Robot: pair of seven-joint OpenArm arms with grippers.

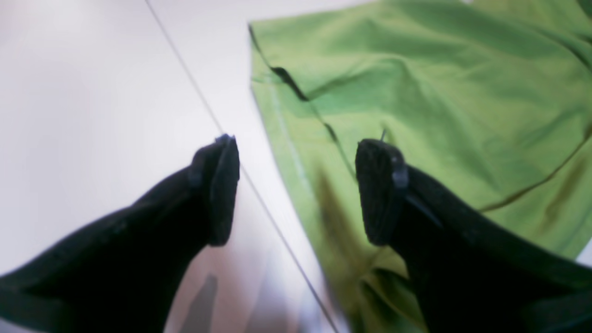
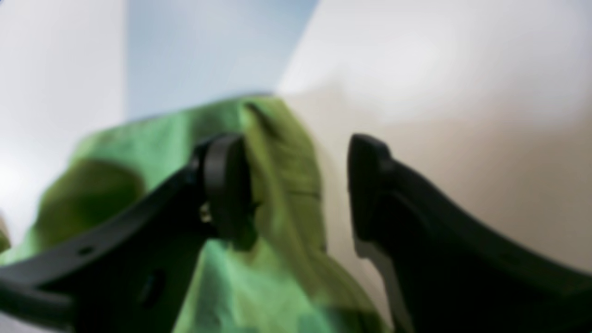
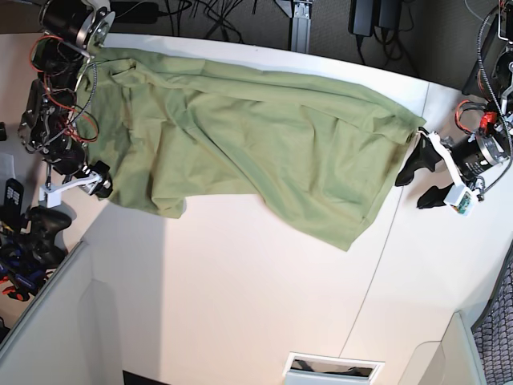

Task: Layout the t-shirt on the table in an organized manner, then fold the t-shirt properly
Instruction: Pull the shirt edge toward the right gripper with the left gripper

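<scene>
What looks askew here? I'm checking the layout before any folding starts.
The t-shirt lies crooked and wrinkled across the table, its lower edge slanting unevenly. Both the left gripper and the right gripper are open at its edges, holding nothing.

Were lit evenly and brightly from above, with soft shadows under the t-shirt (image 3: 256,152) on the table (image 3: 240,289), mild glare on white, heavy defocus throughout the right wrist view, motion smear low in the left.
</scene>
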